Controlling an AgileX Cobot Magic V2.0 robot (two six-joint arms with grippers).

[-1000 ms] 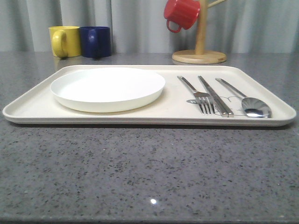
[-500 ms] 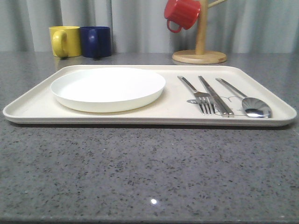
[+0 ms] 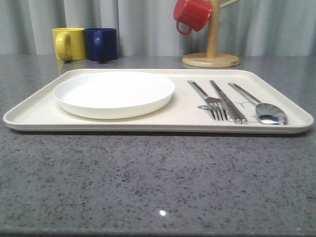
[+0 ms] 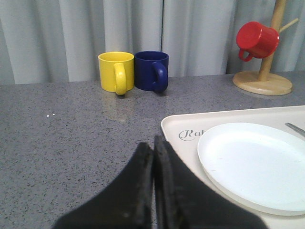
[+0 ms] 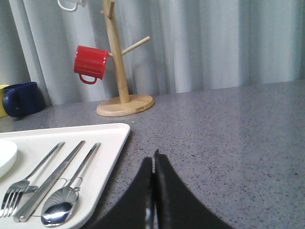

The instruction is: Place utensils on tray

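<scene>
Tray (image 3: 39, 116) sits on the grey counter (image 3: 148, 187). Fork (image 3: 211, 101), knife (image 3: 228, 102) and spoon (image 3: 261, 109) lie side by side on the tray's right end, handles toward the far rim, fork innermost, spoon nearest the right rim. White plate (image 3: 114, 93) fills the tray's left half. Left gripper (image 4: 153, 143) clenched, nothing between the fingers, above the counter just off the tray's left end. Right gripper (image 5: 153, 160) also pressed closed and empty, over the counter past the tray's right edge

Silver fork (image 3: 213, 104), knife (image 3: 227, 101), spoon (image 3: 261, 107) lie on cream tray (image 3: 29, 116).
</scene>
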